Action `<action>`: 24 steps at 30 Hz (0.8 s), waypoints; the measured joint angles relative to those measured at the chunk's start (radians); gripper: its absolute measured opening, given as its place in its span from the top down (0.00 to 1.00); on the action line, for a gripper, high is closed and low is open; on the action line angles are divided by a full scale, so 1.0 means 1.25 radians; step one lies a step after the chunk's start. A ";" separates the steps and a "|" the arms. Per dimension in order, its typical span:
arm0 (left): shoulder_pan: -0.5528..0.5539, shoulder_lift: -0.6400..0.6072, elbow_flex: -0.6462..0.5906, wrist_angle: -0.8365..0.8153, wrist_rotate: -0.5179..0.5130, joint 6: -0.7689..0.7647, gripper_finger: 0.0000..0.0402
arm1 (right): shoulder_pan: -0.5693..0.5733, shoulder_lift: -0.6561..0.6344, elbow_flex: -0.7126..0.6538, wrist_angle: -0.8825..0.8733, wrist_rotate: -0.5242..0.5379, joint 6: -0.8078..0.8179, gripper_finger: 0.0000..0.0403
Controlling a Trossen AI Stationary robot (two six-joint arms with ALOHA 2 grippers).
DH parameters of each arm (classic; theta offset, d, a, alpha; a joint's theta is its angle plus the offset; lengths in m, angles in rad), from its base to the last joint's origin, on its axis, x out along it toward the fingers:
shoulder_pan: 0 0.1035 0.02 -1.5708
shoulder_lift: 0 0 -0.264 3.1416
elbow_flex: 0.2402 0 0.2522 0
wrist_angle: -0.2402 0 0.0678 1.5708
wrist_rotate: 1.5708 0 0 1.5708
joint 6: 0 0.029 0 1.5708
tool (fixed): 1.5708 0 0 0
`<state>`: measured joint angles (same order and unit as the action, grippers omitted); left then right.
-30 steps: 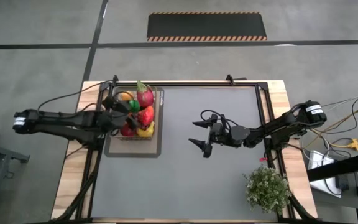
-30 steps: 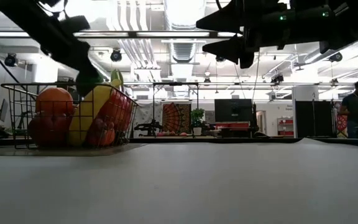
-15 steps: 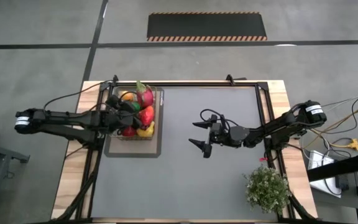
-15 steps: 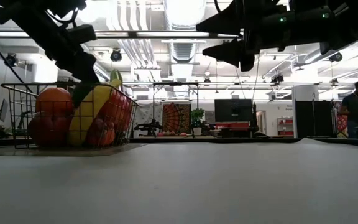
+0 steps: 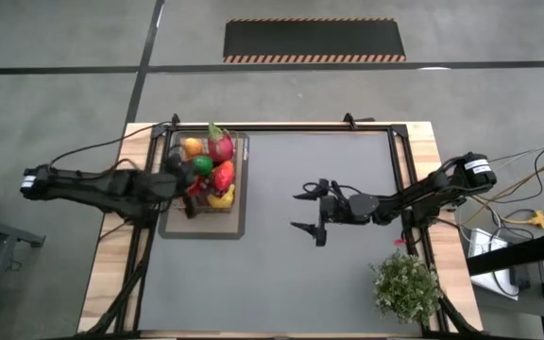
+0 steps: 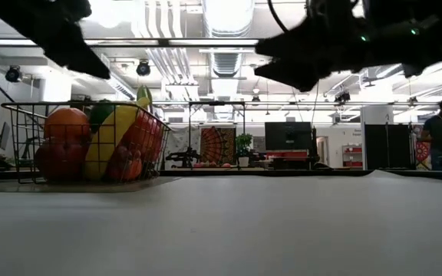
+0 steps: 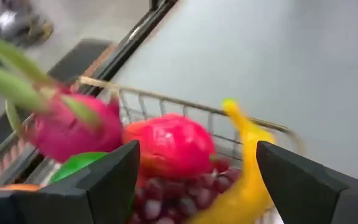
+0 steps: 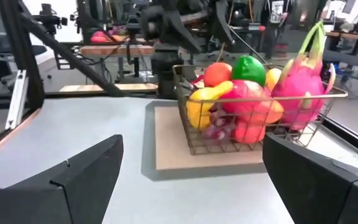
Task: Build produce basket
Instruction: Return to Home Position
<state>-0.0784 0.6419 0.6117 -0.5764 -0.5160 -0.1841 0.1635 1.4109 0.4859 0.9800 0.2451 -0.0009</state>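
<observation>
Basket [image 6: 23,132]: dark wire mesh, stands on a flat tray [image 5: 202,227] on the left arm's side of the tabletop [image 5: 329,283].

Produce: all that shows lies inside the basket, heaped above the rim.
- Pink dragon fruit [image 5: 220,146] at 1 end, its green tips the highest point.
- An orange [image 5: 191,146] just beside it.
- Green lime [image 5: 201,165] on top, near the middle of the heap.
- Red fruit [image 5: 223,177] against the side wall that faces the right arm.
- Yellow banana [image 7: 247,177] at the end opposite the dragon fruit, lying along the wire.
- Purple grapes [image 7: 166,202] low down, touching the banana and the red fruit.

Left gripper [image 7: 196,146]: in the air over the basket's edge on the left arm's side, above the fruit. 2 fingers spread wide, nothing between them.

Right gripper [image 5: 306,212]: in the air over the middle of the tabletop, well apart from the basket and pointing toward it. Fingers spread, nothing held.

Other: bushy potted plant [image 5: 406,286] at the tabletop corner on the right arm's side. 1 person [image 6: 440,134] far off in the room behind.
</observation>
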 joint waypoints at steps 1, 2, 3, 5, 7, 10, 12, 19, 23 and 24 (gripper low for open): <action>-0.020 -0.027 -0.007 0.002 -0.011 0.013 0.25 | 0.000 0.000 -0.016 0.016 -0.002 -0.002 0.09; -0.036 -0.053 -0.013 0.013 -0.019 0.034 0.25 | 0.000 0.000 -0.034 0.035 -0.002 -0.008 0.10; -0.050 -0.083 -0.022 0.025 -0.019 0.061 0.25 | 0.001 0.000 -0.050 0.053 -0.002 -0.015 0.10; -0.072 -0.150 -0.055 0.053 0.003 0.122 0.25 | 0.000 0.004 -0.081 0.100 -0.008 -0.035 0.12; -0.079 -0.209 -0.093 0.129 0.050 0.155 0.25 | -0.011 0.004 -0.111 0.159 -0.018 -0.057 0.13; -0.079 -0.288 -0.147 0.228 0.077 0.154 0.25 | -0.045 -0.004 -0.152 0.233 -0.038 -0.068 0.17; -0.079 -0.334 -0.177 0.301 0.077 0.163 0.25 | -0.070 -0.016 -0.173 0.261 -0.061 -0.069 0.18; -0.079 -0.455 -0.279 0.329 0.077 0.305 0.25 | -0.177 -0.121 -0.245 0.268 -0.115 -0.070 0.19; -0.079 -0.497 -0.323 0.343 0.073 0.327 0.25 | -0.212 -0.194 -0.286 0.269 -0.158 -0.082 0.19; -0.079 -0.495 -0.329 0.343 0.070 0.327 0.25 | -0.214 -0.212 -0.298 0.268 -0.157 -0.092 0.19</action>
<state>-0.1768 0.0232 0.2008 -0.1472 -0.4284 0.2253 -0.1038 1.1453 0.1130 1.3153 0.0489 -0.1157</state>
